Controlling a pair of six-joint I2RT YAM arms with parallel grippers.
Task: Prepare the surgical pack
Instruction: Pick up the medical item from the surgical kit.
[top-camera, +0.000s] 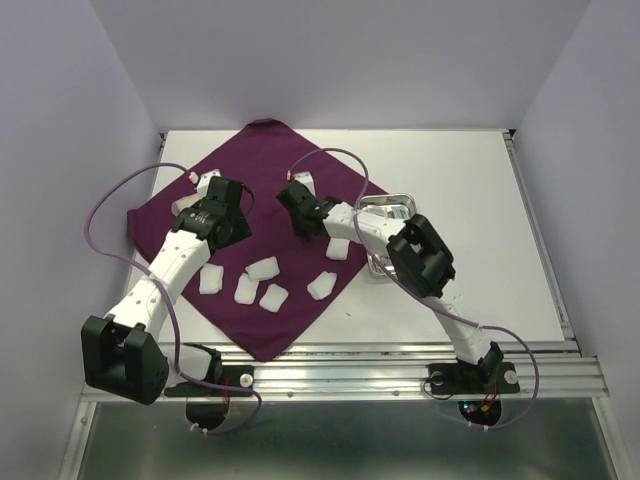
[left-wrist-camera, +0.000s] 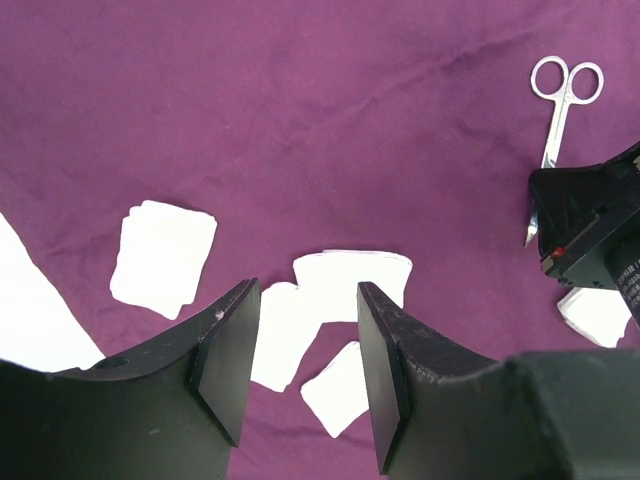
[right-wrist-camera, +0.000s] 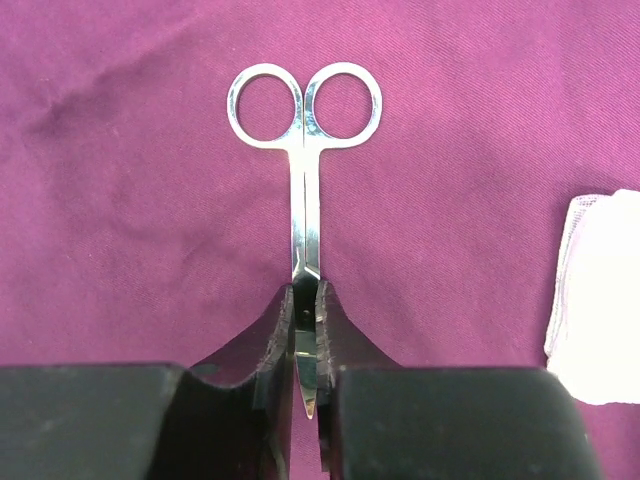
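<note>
White worktop (top-camera: 460, 190) w/ pale walls round it is carrying a dark purple cloth (top-camera: 270, 160), which is lying as a diamond left of centre.

R claw (right-wrist-camera: 305, 305) is gripping the scissors (right-wrist-camera: 305, 200) by the blades, jaws closed tight on them. The tip is poking back between the fingers and the finger rings are pointing away from the wrist. Can't tell if the scissors are resting on the cloth or just off it. A gauze pad (right-wrist-camera: 600, 300) is lying on the cloth to that claw's right.

L claw (left-wrist-camera: 305, 340) is hovering open over the cloth w/ nothing between its fingers. Below it a cluster of gauze pads (left-wrist-camera: 350, 275) is lying on the cloth, some overlapping, and one more pad (left-wrist-camera: 165, 258) is sitting apart to the left.

Farther out, the steel tray (top-camera: 400, 200) is sitting on the worktop by the cloth's right corner, partly hidden by the R arm.
</note>
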